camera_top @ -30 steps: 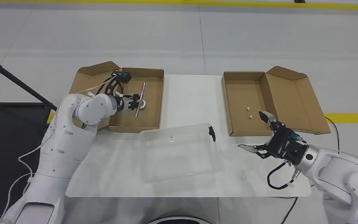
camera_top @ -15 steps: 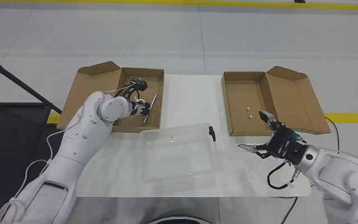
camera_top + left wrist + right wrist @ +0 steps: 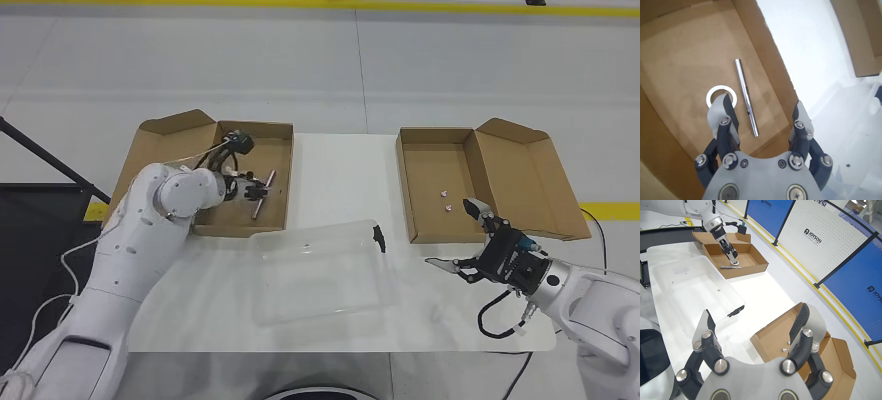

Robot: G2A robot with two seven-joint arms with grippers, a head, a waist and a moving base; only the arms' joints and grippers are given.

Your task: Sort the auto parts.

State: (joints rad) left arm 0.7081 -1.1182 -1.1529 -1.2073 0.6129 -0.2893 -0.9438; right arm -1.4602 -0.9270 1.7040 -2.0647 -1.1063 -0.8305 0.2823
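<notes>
— Left wrist view: left gripper (image 3: 762, 99) spread wide, empty, above the left cardboard box (image 3: 677, 56); one finger (image 3: 715, 111) overlaps the washer (image 3: 710, 93), metal shaft (image 3: 745, 96) just beside it.
— Right gripper (image 3: 755, 308)?
— Spread too, holding nothing (two small fasteners (image 3: 784, 350), possibly screws, lie in the right cardboard box (image 3: 772, 339)).

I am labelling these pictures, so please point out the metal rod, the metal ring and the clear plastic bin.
metal rod (image 3: 746, 96): left wrist view, middle of its shaft.
metal ring (image 3: 721, 88): left wrist view, flat band beside the hole.
clear plastic bin (image 3: 310, 231): top view, its far rim.
</notes>
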